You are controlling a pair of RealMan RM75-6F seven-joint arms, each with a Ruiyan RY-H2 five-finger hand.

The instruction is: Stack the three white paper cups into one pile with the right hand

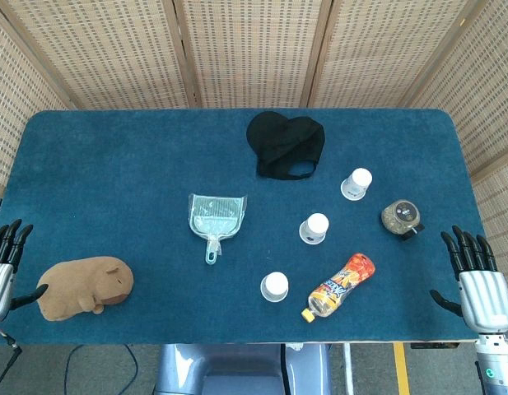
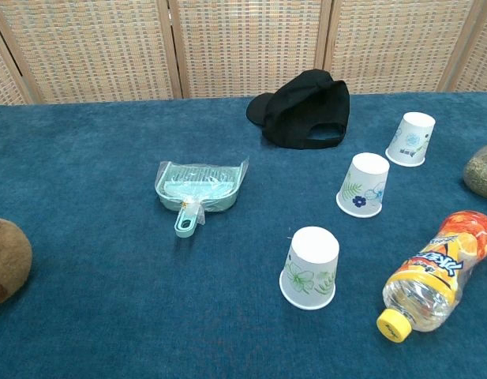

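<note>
Nearest, one inverted white cup (image 2: 310, 268) stands just left of the lying bottle (image 2: 436, 272); two more cups (image 2: 364, 185) (image 2: 410, 139) stand apart beyond it. Both hands (image 1: 482, 284) (image 1: 2, 263) hover at the table (image 1: 114, 164) edges, fingers spread, holding nothing.

In the chest view, the plush capybara (image 2: 8, 260) is cut by the left edge, the jar (image 2: 482, 170) by the right; neither hand appears there.
</note>
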